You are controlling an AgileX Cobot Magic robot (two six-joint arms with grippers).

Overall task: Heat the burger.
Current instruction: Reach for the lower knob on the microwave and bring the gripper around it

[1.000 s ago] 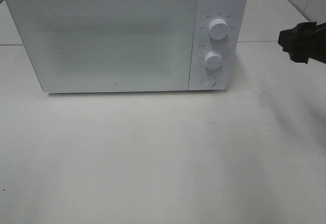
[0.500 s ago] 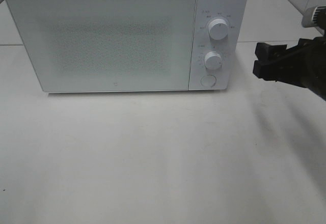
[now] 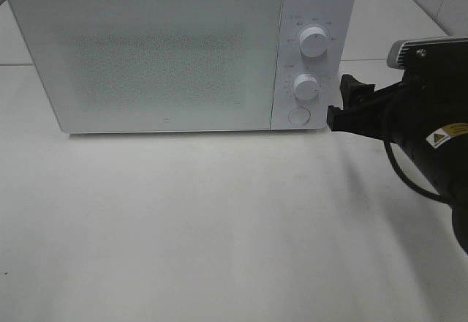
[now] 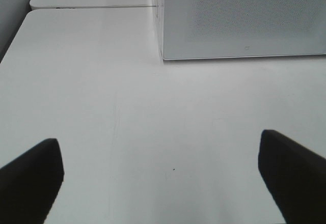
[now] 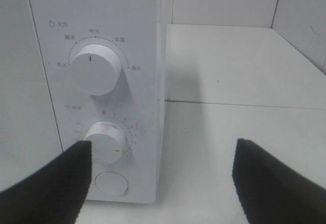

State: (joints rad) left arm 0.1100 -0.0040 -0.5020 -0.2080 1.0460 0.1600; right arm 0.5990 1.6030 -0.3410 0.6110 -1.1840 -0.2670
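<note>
Burger not in view, prob. inside the shut microwave (image 3: 161, 58), so the step looks like setting heat: right tool (image 3: 340, 101), open & empty, hovers just right of the timer knob (image 3: 306, 86) and next must straddle & twist it, while left tool (image 4: 158, 168) hangs open over bare desk (image 3: 219, 227).

Bright, diffuse light washes out the white table (image 3: 219, 227), leaving only faint soft shadows under the microwave (image 3: 146, 58).

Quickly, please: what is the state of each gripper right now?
Left gripper: open, holding nothing.
Right gripper: open, holding nothing, near the white box-shaped microwave oven.
</note>
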